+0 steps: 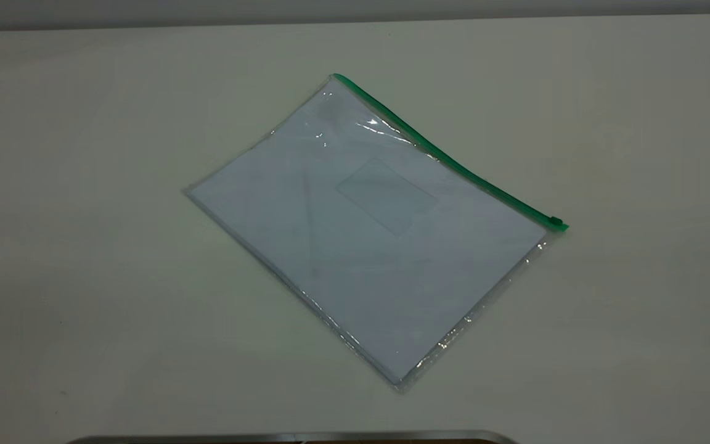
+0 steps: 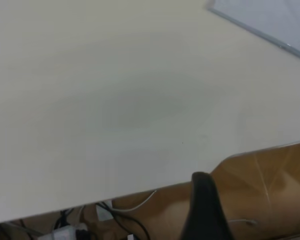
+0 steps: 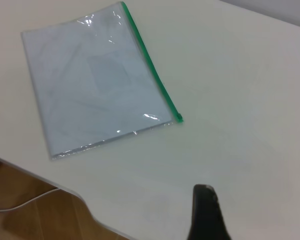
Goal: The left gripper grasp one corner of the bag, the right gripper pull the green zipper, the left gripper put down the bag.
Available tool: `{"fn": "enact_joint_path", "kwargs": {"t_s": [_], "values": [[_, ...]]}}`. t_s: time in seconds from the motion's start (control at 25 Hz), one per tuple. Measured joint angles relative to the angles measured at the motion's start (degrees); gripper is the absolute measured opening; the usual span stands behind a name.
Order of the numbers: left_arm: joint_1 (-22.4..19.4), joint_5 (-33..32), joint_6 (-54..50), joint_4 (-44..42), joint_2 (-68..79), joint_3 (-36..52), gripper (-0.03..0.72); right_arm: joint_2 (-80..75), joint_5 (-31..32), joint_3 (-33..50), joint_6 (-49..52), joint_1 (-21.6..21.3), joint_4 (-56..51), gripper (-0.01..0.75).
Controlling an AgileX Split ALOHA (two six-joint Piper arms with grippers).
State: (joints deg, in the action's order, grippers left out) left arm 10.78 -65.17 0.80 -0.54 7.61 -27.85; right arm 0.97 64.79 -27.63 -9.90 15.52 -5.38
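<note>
Black finger tips are all that show of the left end effector [image 2: 206, 210] and right end effector [image 3: 206, 212]; I cannot tell whether either is apart or together. Flat on the pale surface [image 1: 84, 246] lies the clear rectangular plastic bag [image 1: 367, 228], untouched, its bright green zipper [image 1: 447, 157] along the far edge.
</note>
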Motion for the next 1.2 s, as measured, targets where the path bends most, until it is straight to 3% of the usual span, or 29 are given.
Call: {"fn": "enact_joint_path", "kwargs": {"t_s": [0.6, 0.92, 1.2], "values": [[-0.1, 0.0, -0.5, -0.2, -0.6, 0.0, 0.590, 0.0, 0.0, 0.0, 0.2, 0.0, -0.1, 0.534], [-9.0, 0.1, -0.3, -0.1, -7.7, 0.0, 0.590, 0.0, 0.0, 0.0, 0.2, 0.0, -0.1, 0.534], [-9.5, 0.0, -0.3, -0.1, -8.7, 0.0, 0.590, 0.0, 0.0, 0.0, 0.2, 0.0, -0.1, 0.534]]}}
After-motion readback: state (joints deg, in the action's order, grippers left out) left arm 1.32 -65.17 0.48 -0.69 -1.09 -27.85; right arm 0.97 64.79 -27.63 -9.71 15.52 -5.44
